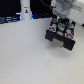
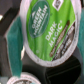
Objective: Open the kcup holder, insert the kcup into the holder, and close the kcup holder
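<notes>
Setting: pale, smooth tabletop [image 1: 25, 55] fills most of the exterior view, with a dark backdrop behind it and a white bottle-like object [image 1: 25, 11] standing at the far edge.

Kcup: small white cylindrical cup with a round green foil top [image 2: 49, 26] fills the wrist view, its printed lid tilted and very close to the camera; in the exterior view a green speck beneath the arm, at the top of the black unit, is probably the same cup.

Kcup holder: black boxy plastic unit with pale marks on its front [image 1: 62, 36] sits on the table toward the exterior view's right, directly under the arm. Dark recesses surround the cup in the wrist view, and a second pale-lidded cup [image 2: 22, 80] shows at the frame's edge.

Claw: white robot gripper [image 1: 62, 17] hangs just above the holder. Whether its jaws are parted or closed, and whether they grip the cup, cannot be told; teal shapes flank the cup in the wrist view, but contact is not clear.

Stage, as judged: cup appears to be at or entering a slot; closing looks not yet done.

Risk: the cup's tilt could leave it cocked on the slot rim, so it jams or pops out.

Risk: a proud cup could block closing, and pushing might slide the holder across the smooth table.
</notes>
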### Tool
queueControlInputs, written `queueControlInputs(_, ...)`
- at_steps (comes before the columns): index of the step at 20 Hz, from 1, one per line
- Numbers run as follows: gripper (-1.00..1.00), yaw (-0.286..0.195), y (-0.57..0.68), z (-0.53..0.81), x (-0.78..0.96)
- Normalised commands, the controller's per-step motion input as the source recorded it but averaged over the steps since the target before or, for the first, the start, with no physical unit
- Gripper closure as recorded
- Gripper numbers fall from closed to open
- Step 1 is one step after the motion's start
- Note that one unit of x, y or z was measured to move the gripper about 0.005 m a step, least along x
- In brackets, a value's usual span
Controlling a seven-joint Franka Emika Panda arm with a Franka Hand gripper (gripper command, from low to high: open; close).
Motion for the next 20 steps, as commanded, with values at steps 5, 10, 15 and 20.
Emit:
queueControlInputs(5, -1.0, 0.074, 0.03, 0.43, 0.17)
queueControlInputs(10, -1.0, 0.072, -0.2, 0.45, 0.33)
queueControlInputs(15, -1.0, 0.08, -0.42, 0.39, 0.41)
queueControlInputs(20, -1.0, 0.055, -0.45, 0.23, 0.5)
